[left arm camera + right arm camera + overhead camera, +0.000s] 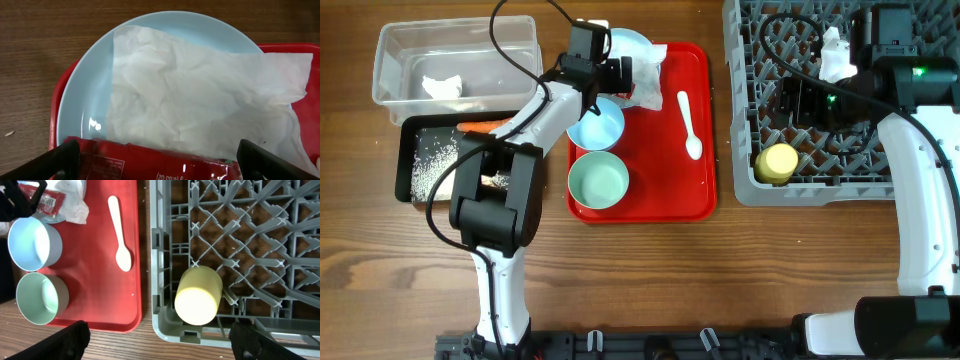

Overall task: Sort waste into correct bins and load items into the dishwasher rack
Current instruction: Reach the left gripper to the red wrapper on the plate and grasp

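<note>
**Left fingers spread over the snack wrapper; right fingers spread over the cup in the rack**

The red snack wrapper (150,161) lies across the gap between the fingers of the left gripper (157,164). Those fingers stand wide apart, one near each end of the wrapper. Whether either finger touches it cannot be told. The wrapper rests on the near rim of the pale blue plate (87,85). A crumpled white napkin (200,95) just beyond it covers most of the plate and hangs over the plate's right side onto the red tray (292,49).

From overhead, the plate sits at the tray's back left corner. The pale blue bowl (595,126) and the mint-green bowl (598,181) stand in a line along the tray's left side, both upright and empty. The white plastic spoon (688,124) lies apart from them on the tray's right half.

Left of the tray, the clear tub (392,62) holds another white napkin (442,87). The black tub (406,170) touching it holds rice grains (430,160) and the orange carrot (480,127), partly hidden under the left arm.

To the right, the dishwasher rack (160,255) holds the small yellow cup (197,295), tilted in the corner nearest the tray. The right gripper (160,332) hangs above it, fingers wide and empty.
</note>
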You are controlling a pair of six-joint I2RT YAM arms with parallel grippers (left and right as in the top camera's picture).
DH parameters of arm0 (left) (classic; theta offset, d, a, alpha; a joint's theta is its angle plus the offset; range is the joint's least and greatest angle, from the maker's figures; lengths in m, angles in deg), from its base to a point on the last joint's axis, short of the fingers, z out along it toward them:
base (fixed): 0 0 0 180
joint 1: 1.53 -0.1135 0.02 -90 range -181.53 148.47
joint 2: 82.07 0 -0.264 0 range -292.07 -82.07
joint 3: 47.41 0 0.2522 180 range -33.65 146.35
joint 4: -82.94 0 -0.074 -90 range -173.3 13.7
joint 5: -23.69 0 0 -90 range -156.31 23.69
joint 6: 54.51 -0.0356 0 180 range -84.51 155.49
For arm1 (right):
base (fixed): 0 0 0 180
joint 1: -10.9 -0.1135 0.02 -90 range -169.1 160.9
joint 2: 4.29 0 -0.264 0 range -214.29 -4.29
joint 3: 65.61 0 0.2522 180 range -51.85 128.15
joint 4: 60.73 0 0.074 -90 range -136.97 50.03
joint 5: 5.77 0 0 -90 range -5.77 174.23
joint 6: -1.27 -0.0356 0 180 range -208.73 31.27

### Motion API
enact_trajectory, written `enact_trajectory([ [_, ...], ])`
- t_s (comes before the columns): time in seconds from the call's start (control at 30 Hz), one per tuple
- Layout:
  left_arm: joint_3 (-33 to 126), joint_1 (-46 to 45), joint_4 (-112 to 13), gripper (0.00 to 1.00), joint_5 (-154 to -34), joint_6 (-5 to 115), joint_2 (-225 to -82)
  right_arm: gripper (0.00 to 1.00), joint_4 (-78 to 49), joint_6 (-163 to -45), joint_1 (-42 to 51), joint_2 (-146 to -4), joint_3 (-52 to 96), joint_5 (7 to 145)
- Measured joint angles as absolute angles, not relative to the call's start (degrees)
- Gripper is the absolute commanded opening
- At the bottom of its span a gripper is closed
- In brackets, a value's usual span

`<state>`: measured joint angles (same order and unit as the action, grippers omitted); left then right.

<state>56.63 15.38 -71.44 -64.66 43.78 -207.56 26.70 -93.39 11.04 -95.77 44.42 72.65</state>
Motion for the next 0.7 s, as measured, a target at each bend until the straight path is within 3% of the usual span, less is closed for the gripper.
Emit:
enact_trajectory([
  [0.53, 56.63, 16.39, -71.77, 0.83, -64.81, 44.26, -211.47, 0.93, 26.72, -93.41, 11.04, -95.77, 44.42, 72.65],
  [0.63, 56.69, 16.36, -72.05, 0.69, -64.68, 44.39, -211.54, 0.93, 26.74, -93.39, 11.04, -95.77, 44.42, 72.65],
  [0.7, 56.69, 16.36, -72.20, 0.48, -64.68, 44.28, -211.56, 0.93, 26.74, -93.39, 11.04, -95.77, 44.42, 72.65],
])
